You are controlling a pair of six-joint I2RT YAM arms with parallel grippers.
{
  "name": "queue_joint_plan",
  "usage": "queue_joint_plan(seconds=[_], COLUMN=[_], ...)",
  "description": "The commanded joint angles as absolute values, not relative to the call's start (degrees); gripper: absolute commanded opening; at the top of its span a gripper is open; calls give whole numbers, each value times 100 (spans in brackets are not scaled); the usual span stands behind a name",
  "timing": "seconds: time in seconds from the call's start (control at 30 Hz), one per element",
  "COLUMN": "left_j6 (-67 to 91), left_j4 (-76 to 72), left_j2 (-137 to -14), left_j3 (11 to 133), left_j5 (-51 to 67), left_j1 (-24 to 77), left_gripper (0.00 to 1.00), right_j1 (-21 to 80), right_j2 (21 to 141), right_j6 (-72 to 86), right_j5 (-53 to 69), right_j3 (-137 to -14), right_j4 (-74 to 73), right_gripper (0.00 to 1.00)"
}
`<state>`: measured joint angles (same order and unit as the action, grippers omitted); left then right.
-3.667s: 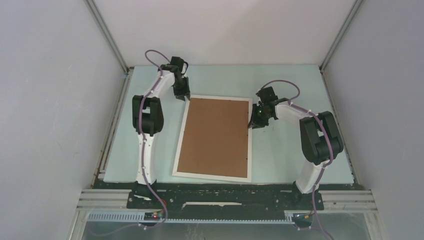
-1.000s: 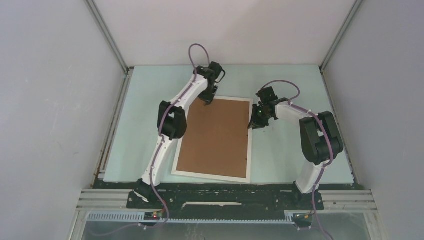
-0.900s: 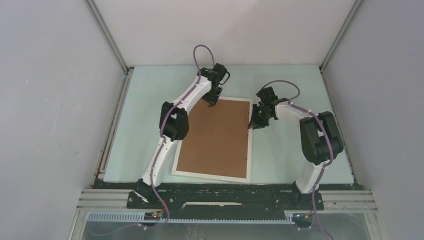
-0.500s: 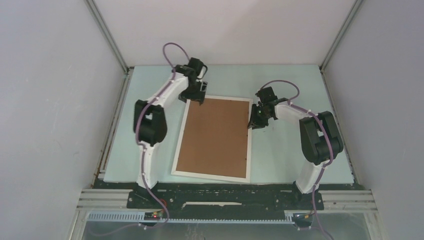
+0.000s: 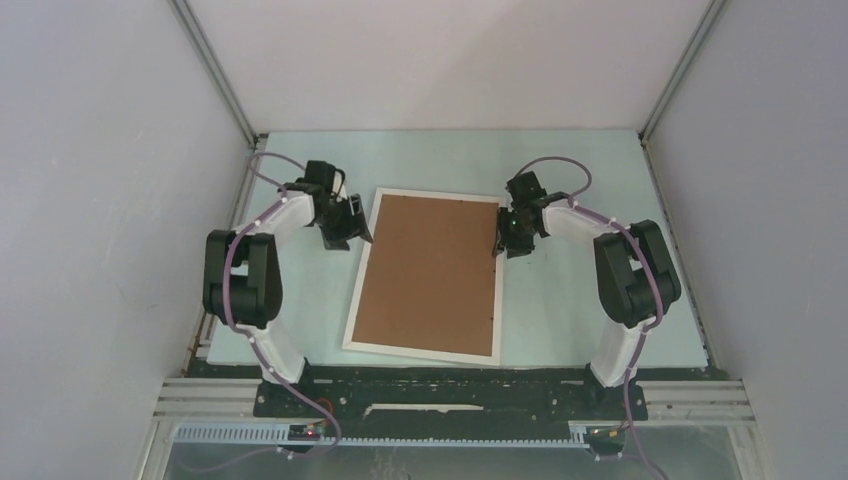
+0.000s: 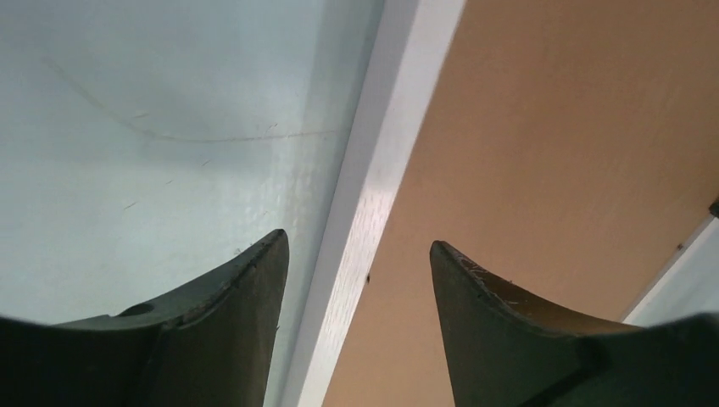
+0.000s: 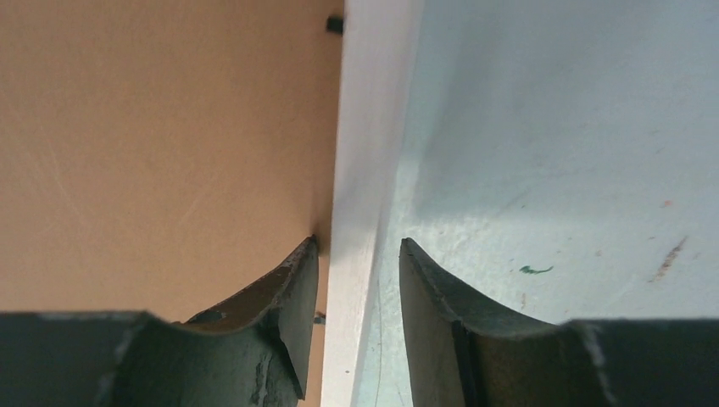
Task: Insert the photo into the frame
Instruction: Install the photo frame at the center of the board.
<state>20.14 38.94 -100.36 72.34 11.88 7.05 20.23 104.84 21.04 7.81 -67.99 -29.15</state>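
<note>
The frame [image 5: 420,350] lies flat on the table, back side up, with a brown backing board [image 5: 430,270] filling it. The photo is hidden from every view. My left gripper [image 5: 358,234] is at the frame's left rim near the far corner. In the left wrist view that gripper [image 6: 356,240] is open and straddles the white rim [image 6: 398,127], one finger over the table and one over the board [image 6: 560,153]. My right gripper [image 5: 501,246] is at the right rim. In its wrist view it [image 7: 358,241] is open, its fingers close on either side of the rim [image 7: 373,102].
The pale green table [image 5: 570,300] is walled by grey panels on the left, right and far sides. Small black tabs [image 7: 335,24] sit along the board's edge. A green mark [image 7: 536,270] is on the table beside the right fingers.
My left arm swung from the frame's far edge out to the left and came to the left rim. My right gripper's jaws spread wider at the right rim.
</note>
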Motion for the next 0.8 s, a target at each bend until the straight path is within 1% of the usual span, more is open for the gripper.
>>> queue_joint_plan(seconds=[0.0, 0.07, 0.17, 0.23, 0.33, 0.4, 0.47, 0.53, 0.63, 0.77], left_j6=[2815, 2995, 3329, 3603, 3980, 4312, 4634, 4873, 4949, 4922], left_j4=[2710, 2423, 1868, 1483, 918, 425, 43, -358, -466, -431], left_j2=[-10317, -10392, -10396, -10326, -10162, -10007, -9924, -9878, -9946, -10106], left_j3=[6698, 6543, 6161, 5861, 5432, 5133, 4927, 4791, 4799, 4829], left_j5=[2059, 2162, 2511, 2708, 3005, 3326, 3505, 3640, 3836, 3922], left_j1=[652, 655, 713, 778, 1040, 1297, 1475, 1511, 1548, 1577], left_gripper=[67, 63, 57, 52, 47, 46, 46, 46, 46, 46], right_j1=[1727, 1625, 1739, 1936, 2344, 2578, 2744, 2852, 3064, 3273], right_j2=[10709, 10595, 10197, 10051, 10048, 10191, 10523, 11092, 11861, 12682], right_j6=[1982, 1985, 1965, 2015, 2035, 2002, 2051, 2298, 2637, 2676], right_j5=[73, -86, -486, -750, -1291, -1276, -790, -222, 407, 362], right_j3=[-7148, -7274, -7478, -7840, -8567, -8981, -9414, -10023, -10811, -11709], right_j4=[-3194, -3339, -3418, -3602, -3881, -3780, -3572, -3472, -3307, -3342], right_gripper=[47, 51, 65, 71, 75, 76, 74, 71, 64, 59])
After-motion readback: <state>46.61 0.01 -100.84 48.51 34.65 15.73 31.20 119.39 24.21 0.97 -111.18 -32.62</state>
